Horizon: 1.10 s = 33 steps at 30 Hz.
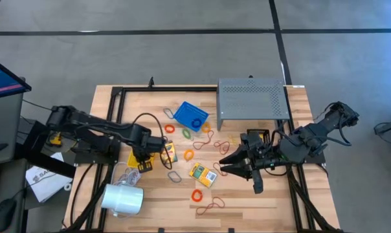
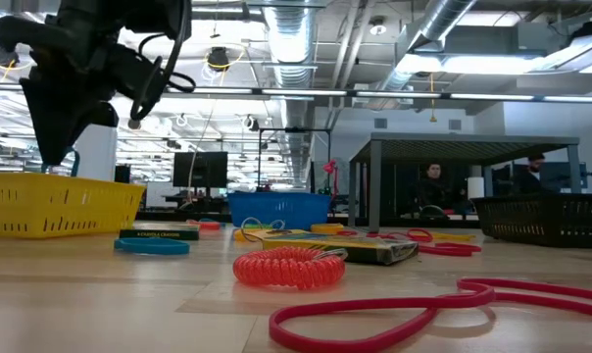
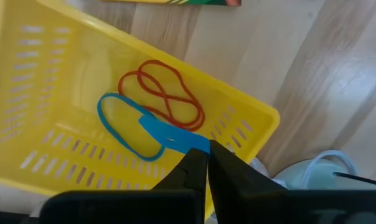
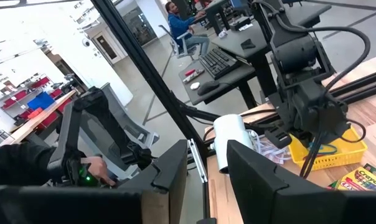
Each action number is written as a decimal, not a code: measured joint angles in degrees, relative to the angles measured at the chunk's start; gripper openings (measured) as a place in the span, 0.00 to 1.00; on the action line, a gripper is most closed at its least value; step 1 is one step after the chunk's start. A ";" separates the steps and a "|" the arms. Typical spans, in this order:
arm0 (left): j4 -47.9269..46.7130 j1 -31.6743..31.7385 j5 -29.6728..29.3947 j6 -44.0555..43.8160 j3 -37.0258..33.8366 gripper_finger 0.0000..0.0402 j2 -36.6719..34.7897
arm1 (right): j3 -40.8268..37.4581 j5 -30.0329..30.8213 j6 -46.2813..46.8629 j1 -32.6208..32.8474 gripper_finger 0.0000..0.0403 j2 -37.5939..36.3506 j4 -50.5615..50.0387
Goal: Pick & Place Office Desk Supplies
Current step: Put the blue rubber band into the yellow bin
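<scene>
Looking straight down, the pale wooden tabletop [image 1: 260, 200] carries two crayon boxes [image 1: 202, 174], flat yellow-green cartons, one mid-table and one beside the left tool [image 1: 145, 153]. Loose rubber bands [image 1: 208, 206] lie scattered between them in orange, green and brown loops. A blue mesh basket [image 1: 189, 115] sits near the grey perforated metal shelf [image 1: 250, 99], and a smooth white cylinder [image 1: 122, 199] lies at the near-left edge. The right tool [image 1: 237, 163] hovers beside the central box, fingers parted, grasping nothing.

At table height, a coiled red band [image 2: 288, 267] and a thick pink loop [image 2: 394, 314] lie closest; a yellow basket [image 2: 56, 204] stands at left.

From the left wrist, the left tool [image 3: 206, 165] is clenched, apparently pinching a flat blue band [image 3: 135, 124] over the slotted yellow plastic basket, which also holds one thin red band [image 3: 166, 96].

From the right wrist, the right tool's two dark fingers [image 4: 175, 171] stand apart.
</scene>
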 joint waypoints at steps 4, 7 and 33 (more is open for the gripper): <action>0.01 0.02 0.02 0.13 0.00 0.00 0.70 | 0.00 0.00 0.00 0.00 0.28 0.00 -0.04; -0.03 0.02 -0.12 0.15 0.00 0.00 0.73 | 0.00 0.00 0.00 0.00 0.28 0.00 -0.01; -3.08 0.02 -0.76 1.32 0.00 0.02 0.64 | 0.00 0.00 0.02 0.44 0.28 0.00 -0.02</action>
